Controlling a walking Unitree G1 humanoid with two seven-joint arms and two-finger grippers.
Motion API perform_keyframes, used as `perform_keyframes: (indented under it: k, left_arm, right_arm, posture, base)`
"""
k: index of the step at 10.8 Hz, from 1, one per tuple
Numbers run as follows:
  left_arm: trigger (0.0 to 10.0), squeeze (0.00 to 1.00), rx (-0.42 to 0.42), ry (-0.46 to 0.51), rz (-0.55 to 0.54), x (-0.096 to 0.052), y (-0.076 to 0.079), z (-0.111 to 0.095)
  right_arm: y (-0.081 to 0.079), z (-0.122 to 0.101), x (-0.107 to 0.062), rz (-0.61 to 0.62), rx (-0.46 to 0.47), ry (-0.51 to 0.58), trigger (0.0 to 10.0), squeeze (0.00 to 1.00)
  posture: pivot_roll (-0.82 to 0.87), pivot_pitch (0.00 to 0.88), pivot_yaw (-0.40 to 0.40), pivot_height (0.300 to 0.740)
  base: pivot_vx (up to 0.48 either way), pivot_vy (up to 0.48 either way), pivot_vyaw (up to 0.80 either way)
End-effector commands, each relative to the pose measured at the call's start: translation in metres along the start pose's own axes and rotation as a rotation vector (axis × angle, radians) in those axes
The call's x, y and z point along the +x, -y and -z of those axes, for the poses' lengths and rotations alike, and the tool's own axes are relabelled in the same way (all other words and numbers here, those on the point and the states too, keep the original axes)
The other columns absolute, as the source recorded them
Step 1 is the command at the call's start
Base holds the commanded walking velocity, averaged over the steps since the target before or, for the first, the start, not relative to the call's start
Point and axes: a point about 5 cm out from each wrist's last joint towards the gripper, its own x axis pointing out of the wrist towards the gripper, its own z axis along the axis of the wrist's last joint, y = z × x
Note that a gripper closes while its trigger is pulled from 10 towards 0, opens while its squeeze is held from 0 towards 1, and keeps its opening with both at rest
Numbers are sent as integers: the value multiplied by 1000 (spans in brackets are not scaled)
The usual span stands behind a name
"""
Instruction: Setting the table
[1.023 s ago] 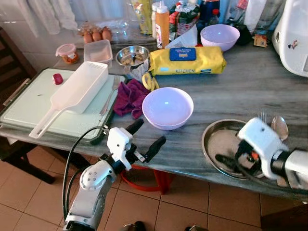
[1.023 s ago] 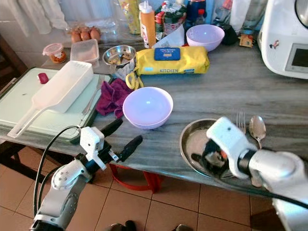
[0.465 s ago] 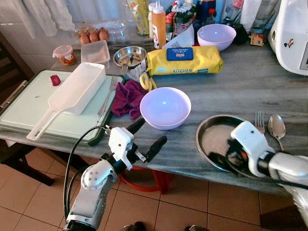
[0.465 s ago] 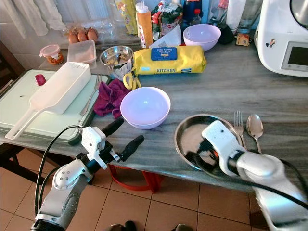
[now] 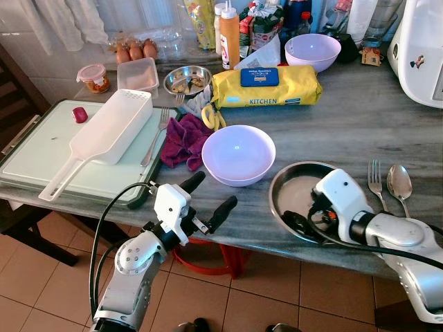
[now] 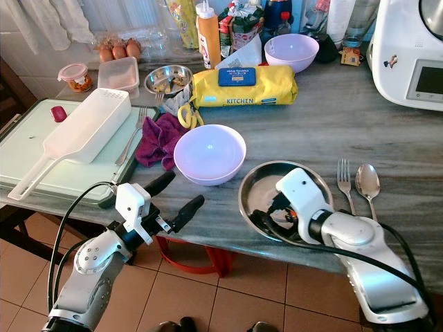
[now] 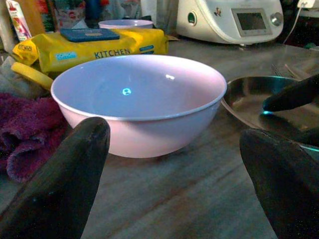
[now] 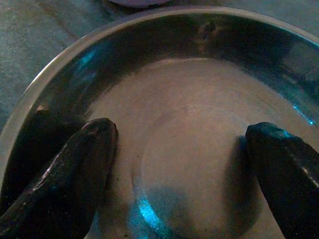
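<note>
Grey stone counter [image 5: 360,117] carried your work items. Your steel plate [image 5: 294,194] sat at its near edge, just right of the lilac bowl [image 5: 238,153]. Your right gripper [image 8: 184,169] rested inside the plate, fingers spread apart. Your left gripper [image 5: 208,197] hovered before the bowl, fingers likewise spread, holding nothing.
</note>
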Motion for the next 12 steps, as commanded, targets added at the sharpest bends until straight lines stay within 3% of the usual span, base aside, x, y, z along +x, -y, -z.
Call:
perform_keyframes:
  k: [1, 2, 5, 8, 10, 12]
  left_arm:
    - [10000, 0, 21, -11, -15, -4, -3, 1]
    - [10000, 0, 20, -11, -15, -3, -3, 1]
    - [10000, 0, 23, 7, -18, -1, -3, -3]
    - [10000, 0, 40, 23, -43, -1, -8, -6]
    - [10000, 0, 71, 67, -125, -4, -16, -18]
    - [10000, 0, 109, 94, -228, -7, -22, -29]
  right_arm:
    - [-5, 0, 3, -31, -1, -1, 10000, 0]
    - [-3, 1, 0, -21, -23, -9, 10000, 0]
    - [14, -26, -14, 104, -57, 108, 10000, 0]
    - [19, -45, -19, 139, -28, 202, 10000, 0]
    - [20, -67, -20, 200, -21, 384, 10000, 0]
    - [18, -81, -14, 368, 26, 547, 10000, 0]
  posture:
    - [-209, 183, 118, 740]
    - [-209, 183, 118, 740]
    - [-213, 181, 119, 740]
    - [-228, 171, 124, 740]
    - [-209, 166, 117, 740]
    - [-191, 157, 106, 740]
  base:
    - [0, 0, 0]
    - [0, 0, 0]
    - [0, 0, 0]
    - [0, 0, 0]
    - [0, 0, 0]
    - [0, 0, 0]
